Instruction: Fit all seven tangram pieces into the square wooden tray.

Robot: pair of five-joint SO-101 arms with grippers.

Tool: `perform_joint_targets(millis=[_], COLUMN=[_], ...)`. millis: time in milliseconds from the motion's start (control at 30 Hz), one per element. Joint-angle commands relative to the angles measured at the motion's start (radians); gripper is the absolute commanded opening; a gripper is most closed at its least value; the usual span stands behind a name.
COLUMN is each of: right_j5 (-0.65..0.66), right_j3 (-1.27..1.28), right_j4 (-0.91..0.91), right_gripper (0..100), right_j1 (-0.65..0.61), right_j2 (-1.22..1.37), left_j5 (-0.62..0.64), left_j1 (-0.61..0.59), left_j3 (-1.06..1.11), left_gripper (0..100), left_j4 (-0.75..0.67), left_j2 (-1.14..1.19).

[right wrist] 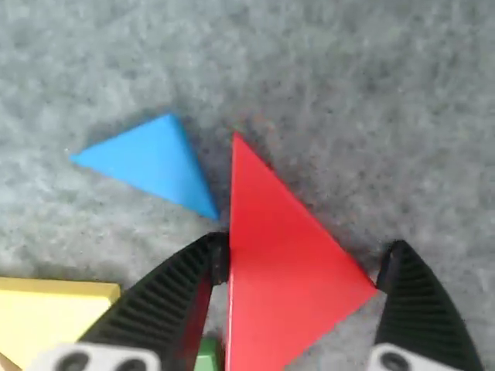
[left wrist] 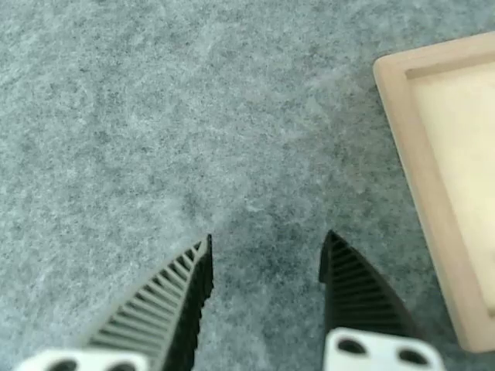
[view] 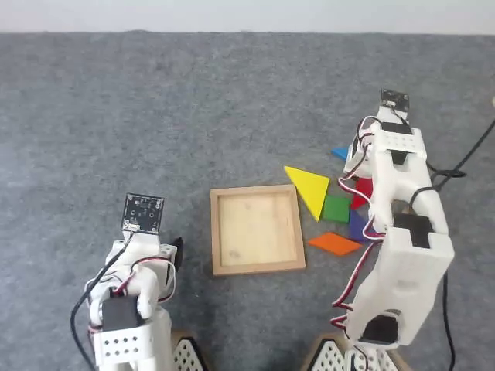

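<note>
Left gripper (left wrist: 267, 238): jaws apart, above worktop (left wrist: 116, 116) just left of tray (left wrist: 402, 116).
Right gripper (right wrist: 309, 246): jaws apart, straddling red triangle (right wrist: 274, 263).
Red triangle: flat on worktop, right of tray, beside blue triangle (right wrist: 151, 158).

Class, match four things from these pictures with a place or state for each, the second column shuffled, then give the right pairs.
1. wooden tray
2. red triangle
3. blue triangle
4. left pincer

A. open above the grey carpet, beside the tray
B. between the tips of the right pincer
C. no pieces inside yet
D. flat on the carpet, next to the red triangle's point

Pairs: 1-C, 2-B, 3-D, 4-A
</note>
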Motion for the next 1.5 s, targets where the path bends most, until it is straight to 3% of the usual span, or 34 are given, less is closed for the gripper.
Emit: perform_joint_targets(millis=[0, 1267, 1467], right_j5=[-0.015, -0.008, -0.009], right_j3=[-0.035, -0.147, -0.147], right_j4=[0.053, 0.216, 0.211], right_gripper=[31.0, 30.7, 13.2], right_j1=[0.022, 0.021, 0.021], right_j2=[-0.007, 0.104, 0.102], left_j5=[-0.008, -0.008, -0.008], left_j1=[0.002, 0.000, 0.000], left_j3=[-0.008, -0.008, -0.008], left_gripper=[22, 22, 22], left_j4=[0.005, 0.005, 0.005], left_j2=[-0.020, -0.020, -0.020])
